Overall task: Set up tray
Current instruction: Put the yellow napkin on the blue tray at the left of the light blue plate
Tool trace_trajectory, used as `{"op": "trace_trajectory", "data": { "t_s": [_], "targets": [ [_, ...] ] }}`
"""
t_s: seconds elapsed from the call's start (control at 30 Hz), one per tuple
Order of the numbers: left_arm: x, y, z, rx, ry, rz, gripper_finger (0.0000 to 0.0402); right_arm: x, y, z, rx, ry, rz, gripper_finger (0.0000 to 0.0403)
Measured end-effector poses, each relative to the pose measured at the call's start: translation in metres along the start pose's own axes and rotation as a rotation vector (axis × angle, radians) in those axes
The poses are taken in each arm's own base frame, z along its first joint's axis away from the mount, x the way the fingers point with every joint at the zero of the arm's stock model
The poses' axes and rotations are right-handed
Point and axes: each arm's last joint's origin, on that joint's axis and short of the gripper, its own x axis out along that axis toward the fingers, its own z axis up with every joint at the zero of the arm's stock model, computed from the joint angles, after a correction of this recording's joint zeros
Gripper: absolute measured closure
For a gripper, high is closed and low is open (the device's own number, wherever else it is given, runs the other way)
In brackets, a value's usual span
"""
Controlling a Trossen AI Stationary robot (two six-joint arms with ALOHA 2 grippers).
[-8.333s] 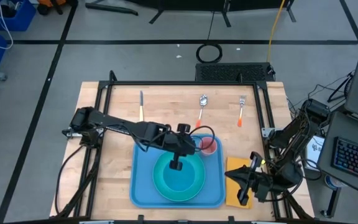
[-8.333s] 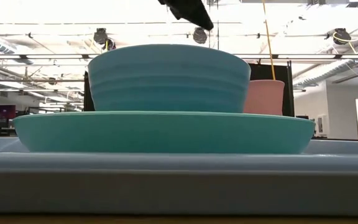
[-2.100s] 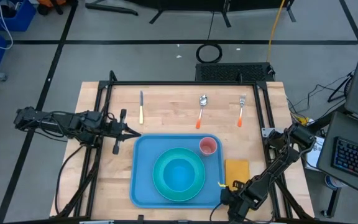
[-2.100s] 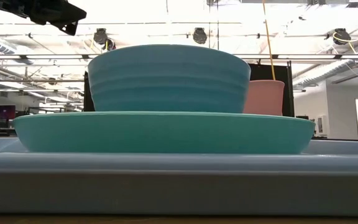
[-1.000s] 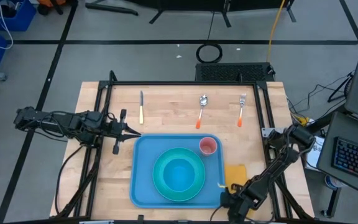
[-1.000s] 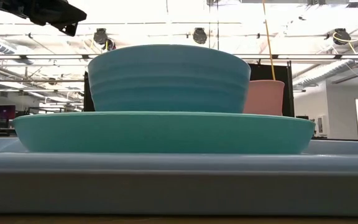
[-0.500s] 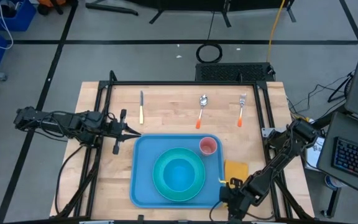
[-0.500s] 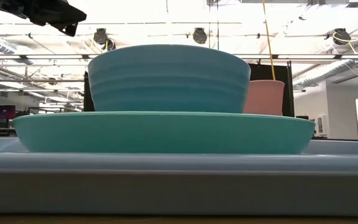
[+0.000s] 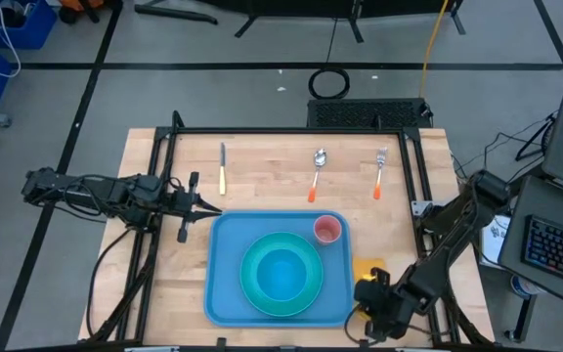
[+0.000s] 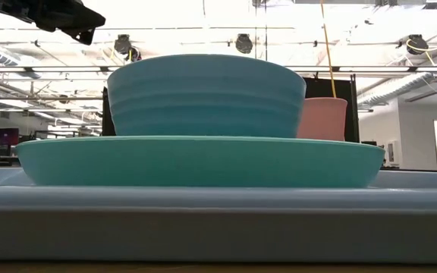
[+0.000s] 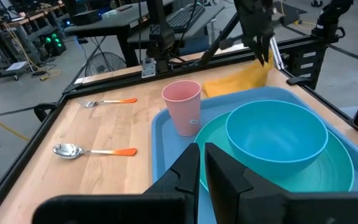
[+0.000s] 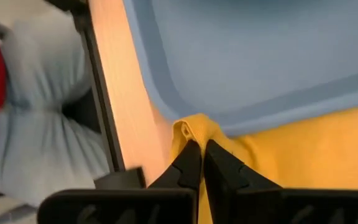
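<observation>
Your light-blue tray (image 9: pixel 225 293) sits on the wooden table (image 9: pixel 262 171) at its near edge, roughly central between the two arms. On it rests a round turquoise plate (image 9: pixel 250 293) with a turquoise bowl (image 9: pixel 281 274) standing in the middle of the plate. A pink cup (image 9: pixel 327 230) stands upright on the tray at its far right corner, just beside the plate's rim.

Your right gripper (image 12: pixel 199 163) is at the tray's near right corner, down over the table's front edge. Its fingers (image 12: pixel 188 165) are together, pinching a puckered fold at the corner of the yellow-orange napkin (image 12: pixel 278 162). The napkin lies against the tray's right rim, and in the right wrist view the pinched corner sits just beside the tray's rounded corner. From above, only a small patch of the napkin (image 9: pixel 368 268) shows beyond the arm.

Your left gripper (image 9: pixel 206 207) hangs above the table just off the tray's far left corner, pointing toward it, holding nothing. Its fingers (image 11: pixel 185 171) stand nearly together with a thin gap between them.

Along the far side of the table, well apart from the tray, lie a knife (image 9: pixel 222 166) with a yellow handle, a spoon (image 9: pixel 318 171) with an orange handle, and a fork (image 9: pixel 380 171) with an orange handle, in that order from left to right.
</observation>
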Motion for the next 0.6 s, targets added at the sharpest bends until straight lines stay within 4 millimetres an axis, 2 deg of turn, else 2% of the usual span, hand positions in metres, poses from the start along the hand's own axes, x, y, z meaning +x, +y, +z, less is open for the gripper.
{"op": "trace_trajectory", "data": {
  "t_s": [0.17,0.43,0.6],
  "targets": [
    [0.0000,0.0000,0.0001,0.000,-0.001,0.000,0.0371,-0.0111,-0.0059,-0.0023,0.045,-0.064,-0.017,0.0403],
    [0.0000,0.0000,0.0001,0.000,-0.001,0.000,0.0371,-0.0088,-0.0016,-0.0019,0.048,-0.176,0.057,0.0403],
    [0.0000,0.0000,0.0001,-0.003,-0.001,0.000,0.0371,-0.0069,-0.0017,-0.0034,0.047,-0.142,0.062,0.0403]
  ]
}}
